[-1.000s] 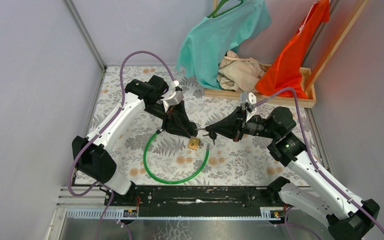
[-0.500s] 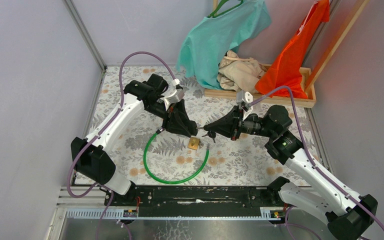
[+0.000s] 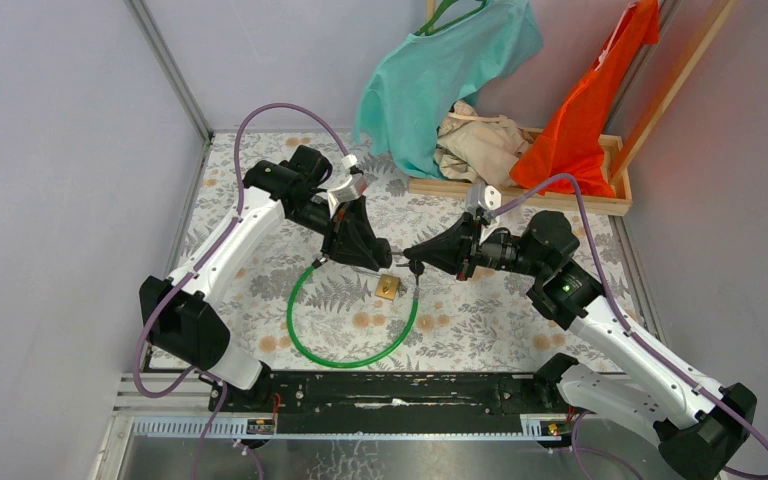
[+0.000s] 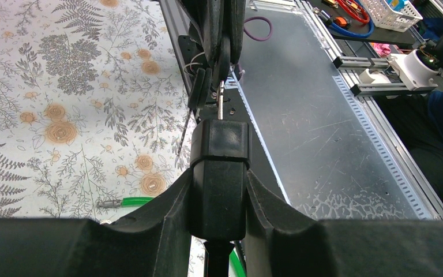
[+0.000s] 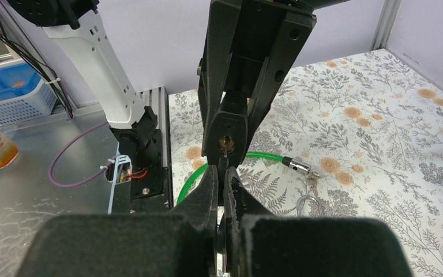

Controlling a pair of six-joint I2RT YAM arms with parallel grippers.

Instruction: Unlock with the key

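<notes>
The lock is a green cable lock [image 3: 345, 325] whose loop lies on the floral table. Its black lock body [image 4: 219, 144] is held up off the table, with my left gripper [image 4: 219, 184] shut on its sides. In the right wrist view the body's brass keyhole [image 5: 226, 141] faces me. My right gripper [image 5: 225, 172] is shut on the key [image 5: 224, 154], and the key's blade tip is at the keyhole. From above, the left gripper [image 3: 378, 262] and right gripper [image 3: 410, 263] meet nose to nose over the loop.
A small brass padlock [image 3: 388, 288] lies on the table just below the grippers. The cable's metal end and a key ring [image 5: 300, 167] lie to the right. A wooden tray [image 3: 520, 190] with clothes stands at the back right. The black frame rail [image 3: 380, 390] borders the near edge.
My right gripper has barely moved with the key, staying close to the lock body. The left arm has shifted slightly, still holding the body.
</notes>
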